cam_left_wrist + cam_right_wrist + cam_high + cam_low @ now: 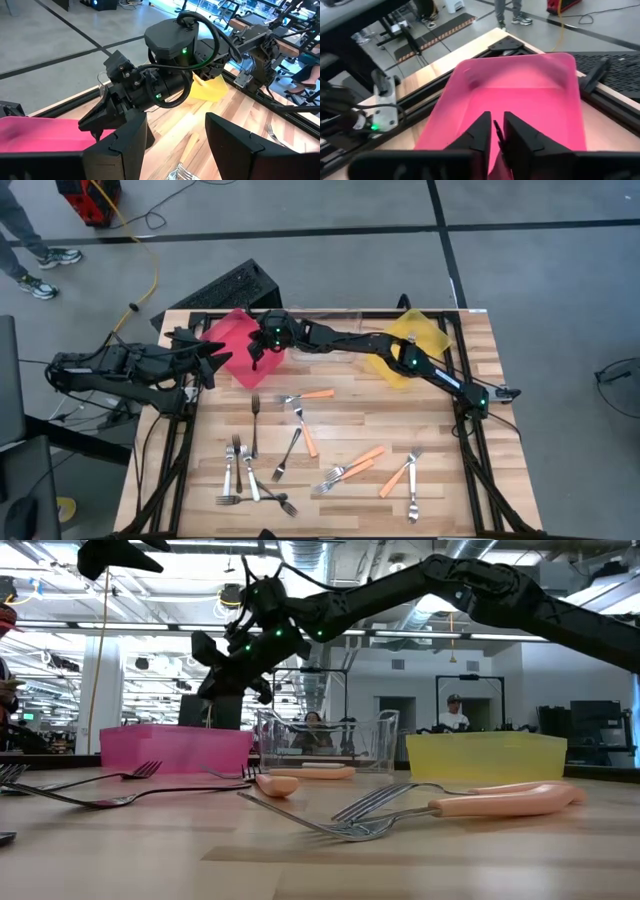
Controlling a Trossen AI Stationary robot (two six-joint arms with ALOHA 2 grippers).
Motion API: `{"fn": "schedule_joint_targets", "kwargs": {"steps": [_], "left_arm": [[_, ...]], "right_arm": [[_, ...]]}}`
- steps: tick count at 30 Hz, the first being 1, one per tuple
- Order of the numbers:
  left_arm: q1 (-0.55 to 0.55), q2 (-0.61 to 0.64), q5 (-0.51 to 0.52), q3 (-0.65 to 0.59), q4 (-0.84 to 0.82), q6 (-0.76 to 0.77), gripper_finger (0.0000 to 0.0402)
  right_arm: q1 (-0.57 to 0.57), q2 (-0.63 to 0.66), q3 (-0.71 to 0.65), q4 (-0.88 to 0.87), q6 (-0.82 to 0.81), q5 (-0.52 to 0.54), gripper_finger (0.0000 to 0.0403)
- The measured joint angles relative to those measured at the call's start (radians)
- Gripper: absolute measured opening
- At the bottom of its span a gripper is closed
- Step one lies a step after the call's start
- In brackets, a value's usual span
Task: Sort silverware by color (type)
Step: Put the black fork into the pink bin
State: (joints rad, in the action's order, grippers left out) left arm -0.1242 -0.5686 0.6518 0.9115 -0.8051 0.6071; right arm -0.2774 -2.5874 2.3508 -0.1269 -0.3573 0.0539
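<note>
Many forks (300, 445) lie scattered across the lower half of the table (450, 480) in the high view, while the right gripper (262, 352) hangs over the pink bin (228, 340) at upper centre, its fingers a narrow slit apart around a thin dark fork (497, 131). A clean drop probably means widening fully while low over the bin's middle. At centre left the left gripper (213, 358) waits, fingers spread, holding nothing.
</note>
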Motion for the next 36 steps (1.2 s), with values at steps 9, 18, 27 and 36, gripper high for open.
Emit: {"fn": "schedule_joint_targets", "kwargs": {"steps": [9,18,27,36], "left_arm": [[0.0,0.0,0.001,0.0,-0.001,0.0,0.0185],[0.0,0.0,0.002,0.0,-0.001,0.0,0.0185],[0.0,0.0,0.008,0.0,-0.013,0.0,0.0185],[0.0,0.0,0.01,0.0,-0.014,0.0,0.0185]], "right_arm": [[0.001,0.0,0.0,0.003,0.022,-0.005,0.0186],[-0.006,0.0,0.004,0.046,0.03,-0.064,0.0239],[-0.011,0.001,0.005,0.12,0.082,-0.11,0.024],[-0.012,0.002,0.005,0.15,0.116,-0.109,0.024]]}}
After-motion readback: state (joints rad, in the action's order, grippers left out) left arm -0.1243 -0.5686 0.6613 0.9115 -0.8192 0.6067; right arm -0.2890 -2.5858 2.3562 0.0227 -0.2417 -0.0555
